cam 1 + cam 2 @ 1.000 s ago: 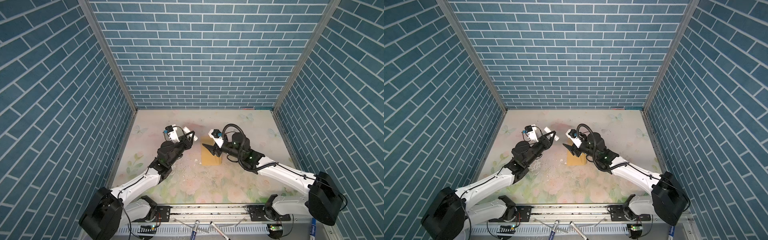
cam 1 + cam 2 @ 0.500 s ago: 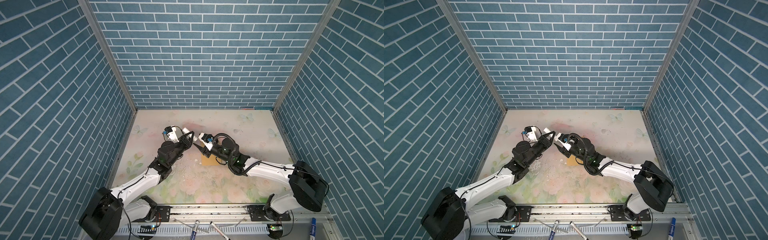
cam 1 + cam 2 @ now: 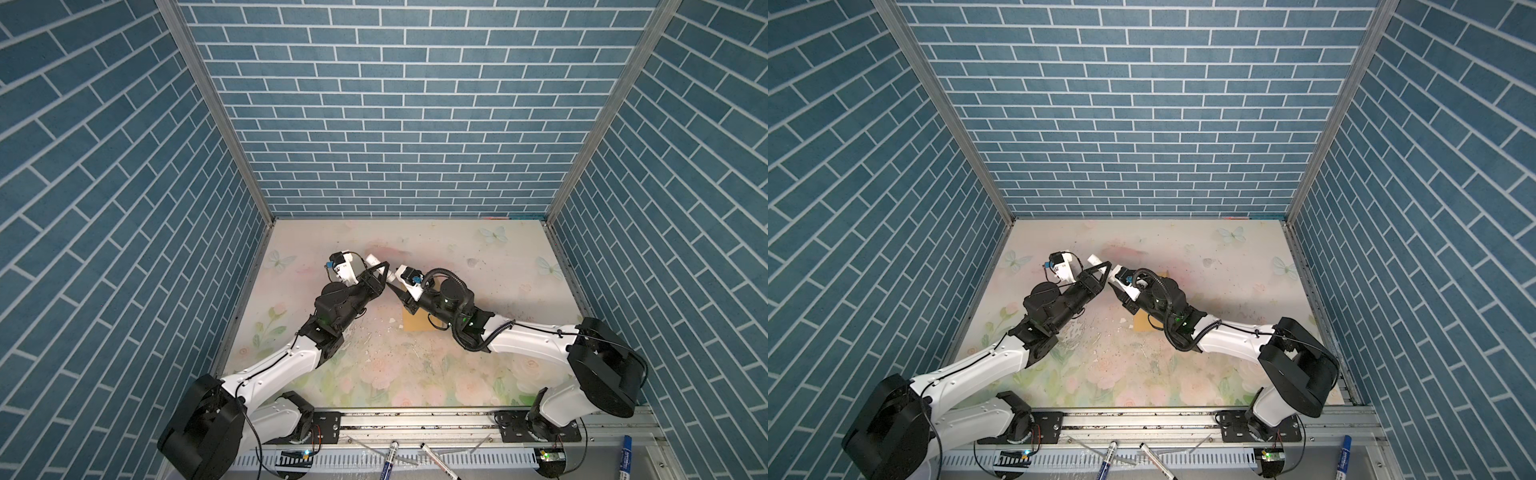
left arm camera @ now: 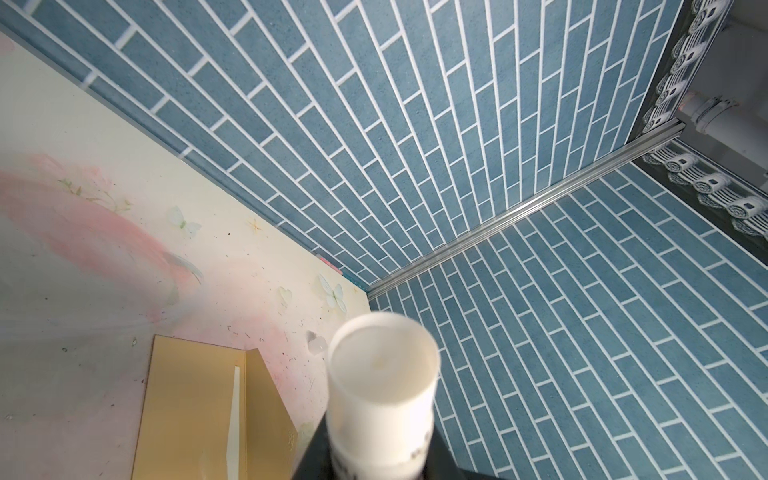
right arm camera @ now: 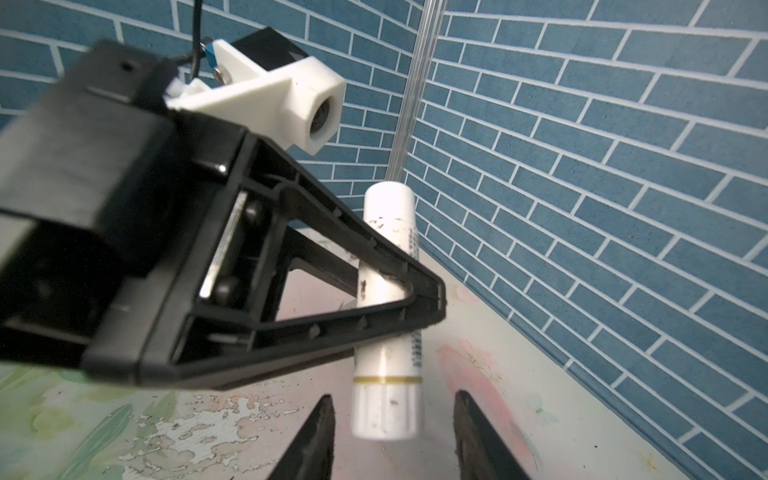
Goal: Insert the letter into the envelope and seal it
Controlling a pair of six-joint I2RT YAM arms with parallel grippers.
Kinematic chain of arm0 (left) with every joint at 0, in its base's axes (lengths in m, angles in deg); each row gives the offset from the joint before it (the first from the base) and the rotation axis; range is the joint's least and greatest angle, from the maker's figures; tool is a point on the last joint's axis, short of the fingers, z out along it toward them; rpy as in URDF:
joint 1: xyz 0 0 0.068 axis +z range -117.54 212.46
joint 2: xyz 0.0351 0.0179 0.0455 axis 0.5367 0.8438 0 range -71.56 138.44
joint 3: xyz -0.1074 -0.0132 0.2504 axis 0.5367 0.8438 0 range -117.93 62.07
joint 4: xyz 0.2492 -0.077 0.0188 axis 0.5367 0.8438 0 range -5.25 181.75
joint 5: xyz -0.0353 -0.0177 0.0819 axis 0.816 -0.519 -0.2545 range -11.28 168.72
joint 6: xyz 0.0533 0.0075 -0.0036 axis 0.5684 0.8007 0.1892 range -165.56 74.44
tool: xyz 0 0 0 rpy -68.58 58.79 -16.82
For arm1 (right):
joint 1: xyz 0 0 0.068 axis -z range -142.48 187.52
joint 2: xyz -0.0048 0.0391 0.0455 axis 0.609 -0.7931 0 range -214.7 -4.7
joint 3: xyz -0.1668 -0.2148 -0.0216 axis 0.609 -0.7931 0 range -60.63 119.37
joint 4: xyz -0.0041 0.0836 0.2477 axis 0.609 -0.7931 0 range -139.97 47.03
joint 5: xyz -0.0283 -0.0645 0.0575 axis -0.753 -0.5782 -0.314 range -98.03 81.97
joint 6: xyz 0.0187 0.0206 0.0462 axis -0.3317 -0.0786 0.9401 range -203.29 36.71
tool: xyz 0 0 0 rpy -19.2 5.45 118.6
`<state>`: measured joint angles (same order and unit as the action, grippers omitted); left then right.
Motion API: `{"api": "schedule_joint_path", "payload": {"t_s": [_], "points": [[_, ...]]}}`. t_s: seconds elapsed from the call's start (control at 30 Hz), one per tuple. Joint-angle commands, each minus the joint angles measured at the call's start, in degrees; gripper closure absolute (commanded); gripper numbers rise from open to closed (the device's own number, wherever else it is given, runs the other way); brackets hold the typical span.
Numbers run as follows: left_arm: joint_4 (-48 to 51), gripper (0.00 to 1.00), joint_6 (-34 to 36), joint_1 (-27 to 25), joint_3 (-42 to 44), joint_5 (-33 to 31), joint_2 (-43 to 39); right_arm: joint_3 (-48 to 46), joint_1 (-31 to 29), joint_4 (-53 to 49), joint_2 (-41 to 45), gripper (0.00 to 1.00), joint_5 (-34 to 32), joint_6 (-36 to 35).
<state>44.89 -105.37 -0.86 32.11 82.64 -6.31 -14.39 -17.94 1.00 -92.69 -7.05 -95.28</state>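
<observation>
**Two arms meet over the envelope, a glue stick between them**

From where I stand, the arms come together above the middle of the flowered table [image 3: 478, 257]. The left gripper [image 3: 381, 266] is clamped on a white glue stick [image 3: 372, 259], pinching it partway along its body. The tube sticks out on both sides of the black fingers and is held clear of the table, at a tilt.

The right gripper [image 5: 394, 395] has reached in from the right and points at the left one. Its jaws stand apart, one on each side of the tube's end, the part past a thin gold band. In the right wrist view there is a gap between the tube and each fingertip [image 5: 326, 409], so it has no grip on anything.

The envelope [image 3: 415, 324] lies flat on the table just right of centre, nearer to me than the two grippers. In both top views the right arm's wrist hangs over it and hides its far part; only a mustard-yellow corner shows [image 3: 1142, 322]. The left wrist view shows more of it [image 4: 195, 395], with a raised fold along one side. A narrow pale strip [image 4: 234, 411] runs beside that fold; what it belongs to I cannot tell.
</observation>
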Motion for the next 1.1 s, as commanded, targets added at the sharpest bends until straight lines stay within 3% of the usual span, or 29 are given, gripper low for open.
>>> {"api": "schedule_joint_path", "payload": {"t_s": [0.0, 0.83, 1.07], "points": [[-2.4, 1.00, -0.1, -0.3, -0.7, 0.5, 0.2, 2.2, -0.3, 2.7, -0.8, 0.58, -0.2, 1.4], [-2.7, 1.00, 0.5, -0.3, 0.1, 0.1, 1.0, 3.6, -0.4, 3.5, -0.8, 0.60, -0.5, 4.9], [-3.0, 1.00, 0.5, -0.3, 0.1, 0.1, 0.9, 4.8, -0.3, 1.3, -1.1, 0.76, -0.2, 5.3]]}}
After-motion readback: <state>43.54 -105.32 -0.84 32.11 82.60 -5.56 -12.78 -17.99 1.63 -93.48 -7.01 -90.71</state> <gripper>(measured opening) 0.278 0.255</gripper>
